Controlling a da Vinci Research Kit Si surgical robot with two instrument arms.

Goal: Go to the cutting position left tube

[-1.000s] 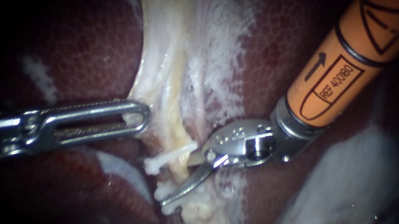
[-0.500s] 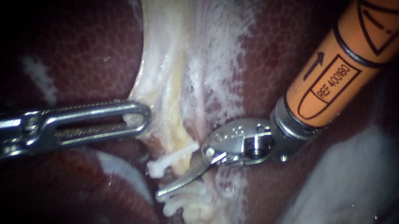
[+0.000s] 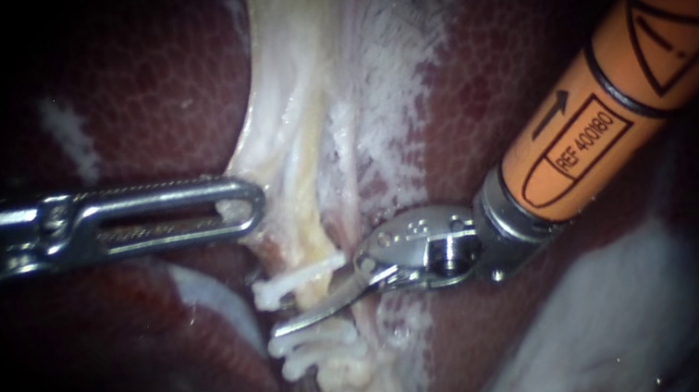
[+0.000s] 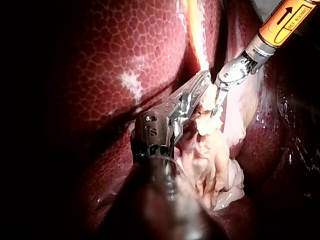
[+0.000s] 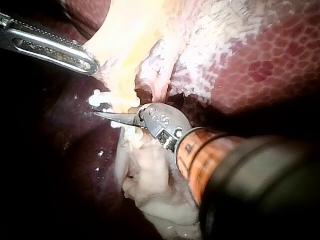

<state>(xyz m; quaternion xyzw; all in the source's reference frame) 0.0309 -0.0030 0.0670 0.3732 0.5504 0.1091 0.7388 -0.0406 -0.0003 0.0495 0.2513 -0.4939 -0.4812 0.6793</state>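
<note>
A pale yellow tube (image 3: 306,231) runs down between liver lobes. One white clip (image 3: 297,278) crosses it above, and two more clips (image 3: 318,349) sit below. My right instrument (image 3: 281,327), with an orange shaft and thin curved blades, lies across the tube in the gap between the upper and lower clips. Its blades are slightly open, and one blade lies over the tube. In the right wrist view the blade tip (image 5: 100,114) reaches just past the tube. My left instrument (image 3: 241,206) is shut on pale tissue beside the tube, above the clips, as the left wrist view (image 4: 202,82) also shows.
Dark red liver (image 3: 118,92) lies on both sides of the pale band. Frayed white tissue (image 3: 384,59) spreads to the right of the tube. Loose pale tissue (image 4: 215,165) bunches below the clips.
My right instrument's blade has swung up from over the lower clips into the gap under the upper clip. The left instrument has not moved.
</note>
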